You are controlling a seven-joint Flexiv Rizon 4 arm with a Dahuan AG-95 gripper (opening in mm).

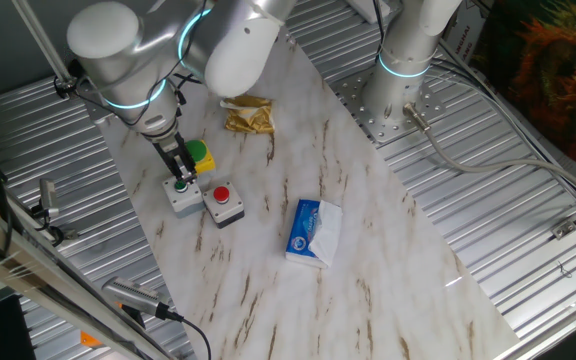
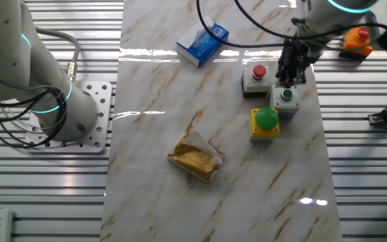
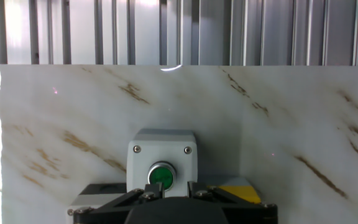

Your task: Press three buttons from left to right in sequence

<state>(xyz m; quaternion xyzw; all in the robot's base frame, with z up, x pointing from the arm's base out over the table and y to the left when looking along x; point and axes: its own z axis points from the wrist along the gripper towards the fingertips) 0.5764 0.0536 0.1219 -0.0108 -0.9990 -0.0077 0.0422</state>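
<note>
Three button boxes stand together on the marble board. The big green dome on the yellow box [image 1: 200, 155] [image 2: 265, 121] is at one end. The small green button on the grey box [image 1: 180, 190] [image 2: 286, 96] [image 3: 161, 176] is in the middle. The red button on a grey box [image 1: 222, 197] [image 2: 258, 72] is at the other end. My gripper [image 1: 179, 178] [image 2: 289, 82] [image 3: 169, 188] points down right over the small green button. The hand view shows a narrow gap between the fingertips, with nothing held. They do not touch the button.
A blue-white tissue packet [image 1: 313, 232] [image 2: 202, 42] lies past the red button. A crumpled golden wrapper [image 1: 248, 115] [image 2: 195, 158] lies near the yellow box. The arm's base [image 1: 403, 90] [image 2: 46, 101] stands beside the board. Ribbed metal table surrounds the board.
</note>
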